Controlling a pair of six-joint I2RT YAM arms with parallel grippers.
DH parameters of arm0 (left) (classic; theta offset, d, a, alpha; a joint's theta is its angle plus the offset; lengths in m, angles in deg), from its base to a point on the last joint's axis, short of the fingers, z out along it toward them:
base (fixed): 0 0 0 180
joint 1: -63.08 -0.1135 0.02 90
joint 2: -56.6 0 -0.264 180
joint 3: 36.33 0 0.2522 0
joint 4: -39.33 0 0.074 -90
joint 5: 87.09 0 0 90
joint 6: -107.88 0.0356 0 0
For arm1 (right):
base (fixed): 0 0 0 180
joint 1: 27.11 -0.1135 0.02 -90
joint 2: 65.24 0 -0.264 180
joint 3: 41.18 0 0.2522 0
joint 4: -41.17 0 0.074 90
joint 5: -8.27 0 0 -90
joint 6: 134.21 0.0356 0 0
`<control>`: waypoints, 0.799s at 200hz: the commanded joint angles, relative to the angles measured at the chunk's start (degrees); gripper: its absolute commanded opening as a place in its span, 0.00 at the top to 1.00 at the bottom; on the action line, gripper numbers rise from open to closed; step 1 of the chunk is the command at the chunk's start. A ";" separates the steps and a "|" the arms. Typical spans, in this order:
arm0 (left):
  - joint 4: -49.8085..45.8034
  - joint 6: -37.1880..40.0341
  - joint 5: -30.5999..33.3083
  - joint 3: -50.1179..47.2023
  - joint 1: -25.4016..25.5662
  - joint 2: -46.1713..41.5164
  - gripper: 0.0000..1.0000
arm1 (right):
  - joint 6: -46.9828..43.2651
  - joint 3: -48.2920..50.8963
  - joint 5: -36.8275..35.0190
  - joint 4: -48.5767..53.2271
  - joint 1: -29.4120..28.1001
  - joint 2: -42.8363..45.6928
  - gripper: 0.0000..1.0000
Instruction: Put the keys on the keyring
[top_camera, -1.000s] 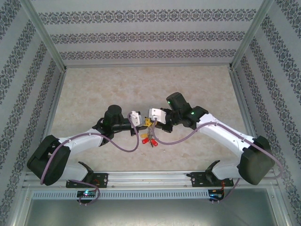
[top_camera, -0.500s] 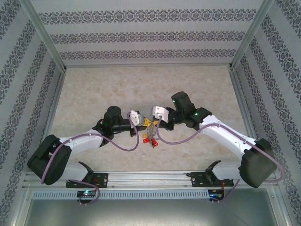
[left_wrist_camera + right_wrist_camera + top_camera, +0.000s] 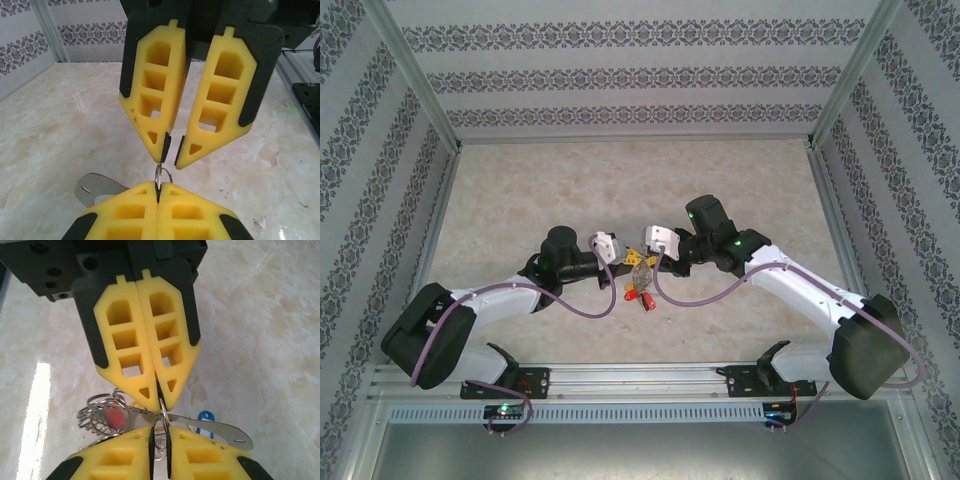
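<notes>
- The keyring [image 3: 158, 174], a thin wire loop, sits between two facing grippers over the middle of the marble table [image 3: 520, 190].
- The left gripper [image 3: 158, 189] is clamped tight on it.
- The right gripper [image 3: 170, 151] has its jaws slightly apart around the wire.
- The keys [image 3: 115, 417], with red and blue tags, cluster just beside the loop.

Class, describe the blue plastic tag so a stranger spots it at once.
Above the pale marbled table, find where the left claw and right claw face tip to tip. The small blue plastic tag sits by those tips, beside a flat silver metal blade. It alone is blue; its neighbour is a red plastic tag.
</notes>
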 commanded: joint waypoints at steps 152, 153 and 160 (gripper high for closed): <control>9.45 -3.64 -0.59 0.43 -0.58 0.10 1.00 | 3.85 0.28 8.40 -2.96 2.50 -4.36 0.82; 9.46 -3.62 -0.56 0.39 -0.59 0.08 1.00 | 3.90 0.28 8.40 -2.95 2.57 -4.35 0.82; 9.79 -3.68 -0.36 0.25 -0.54 0.06 1.00 | 3.95 0.45 8.68 -3.13 2.71 -4.36 0.81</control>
